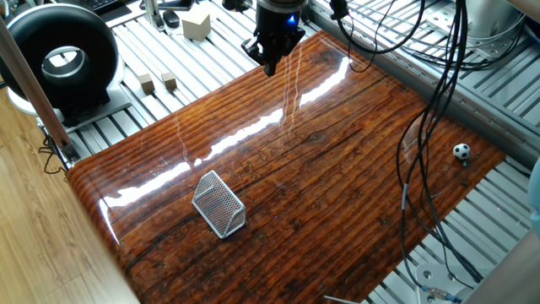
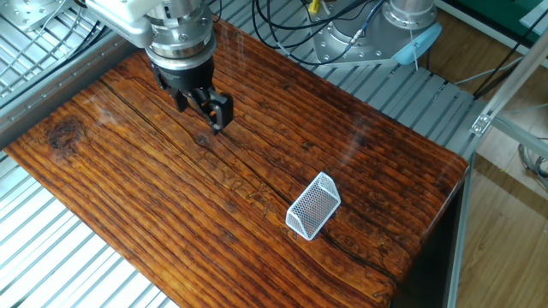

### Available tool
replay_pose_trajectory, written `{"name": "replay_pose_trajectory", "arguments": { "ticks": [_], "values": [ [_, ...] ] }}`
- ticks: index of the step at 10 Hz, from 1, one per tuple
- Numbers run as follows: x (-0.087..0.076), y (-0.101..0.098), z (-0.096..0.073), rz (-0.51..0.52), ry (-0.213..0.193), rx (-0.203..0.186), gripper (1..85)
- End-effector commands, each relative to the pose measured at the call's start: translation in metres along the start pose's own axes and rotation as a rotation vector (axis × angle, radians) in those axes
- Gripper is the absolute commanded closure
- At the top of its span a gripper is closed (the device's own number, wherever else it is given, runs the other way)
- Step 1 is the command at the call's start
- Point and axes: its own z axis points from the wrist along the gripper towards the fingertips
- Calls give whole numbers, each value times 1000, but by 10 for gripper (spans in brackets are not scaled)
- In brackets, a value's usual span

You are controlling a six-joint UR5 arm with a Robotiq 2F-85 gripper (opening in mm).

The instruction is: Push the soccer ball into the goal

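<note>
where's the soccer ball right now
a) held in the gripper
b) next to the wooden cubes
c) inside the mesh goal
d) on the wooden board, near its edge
d: the soccer ball sits on the wooden board near its edge, far from the goal and from the gripper.

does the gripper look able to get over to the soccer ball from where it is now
Probably yes. The gripper hangs above the far edge of the wooden board, and the soccer ball sits alone at the board's right edge. Only the hanging black cables might interfere.
</note>
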Motion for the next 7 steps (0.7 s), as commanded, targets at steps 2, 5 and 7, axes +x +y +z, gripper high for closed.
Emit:
{"name": "replay_pose_trajectory", "arguments": {
  "ticks": [2, 5, 7],
  "values": [
    [5, 4, 6, 21, 18, -11, 847],
    [5, 4, 5, 16, 17, -10, 847],
    [13, 0, 8, 20, 45, 1, 847]
  ]
}}
